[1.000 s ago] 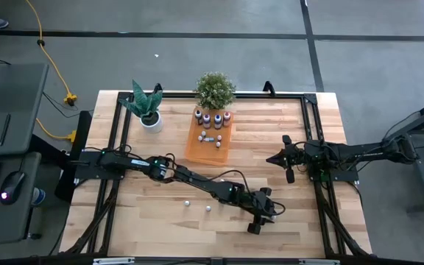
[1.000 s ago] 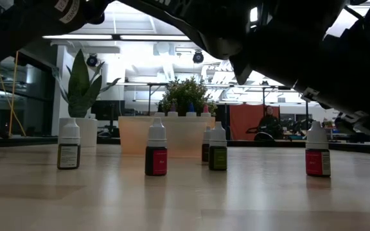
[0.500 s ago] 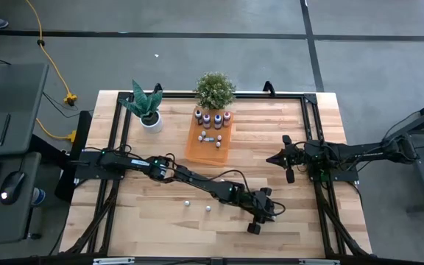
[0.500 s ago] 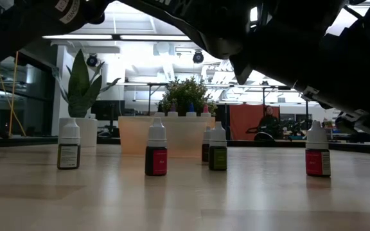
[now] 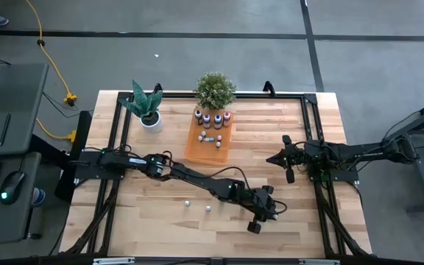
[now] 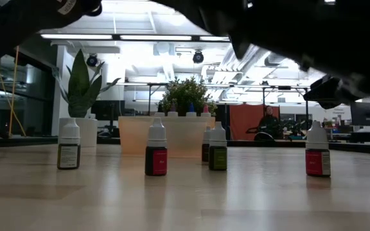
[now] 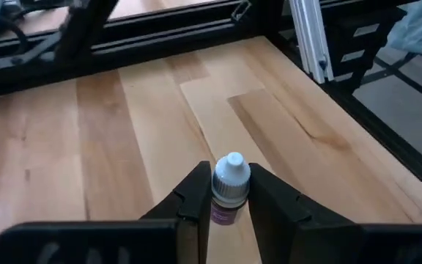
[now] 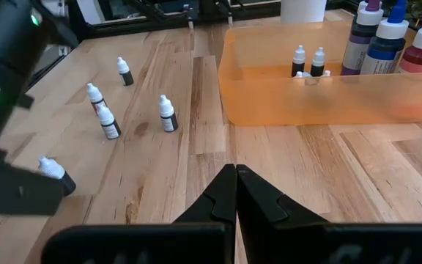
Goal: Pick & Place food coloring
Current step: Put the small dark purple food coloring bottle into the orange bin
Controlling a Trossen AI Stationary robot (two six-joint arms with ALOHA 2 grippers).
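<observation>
Left gripper [image 7: 230,196]: I'm seeing it closing on a purple-bodied food coloring bottle [image 7: 230,192], narrower than a second ago.
Bottle: lifted off the table [image 5: 160,221], over its front right.
Right gripper [image 8: 235,192]: waiting, fingers together, beside the orange tray [image 8: 328,103].

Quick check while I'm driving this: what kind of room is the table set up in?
Probably a large open lab or workshop. The low view shows a long hall with ceiling strip lights and a seated person at workstations far behind. The high view shows a grey concrete floor with a yellow cable.
</observation>
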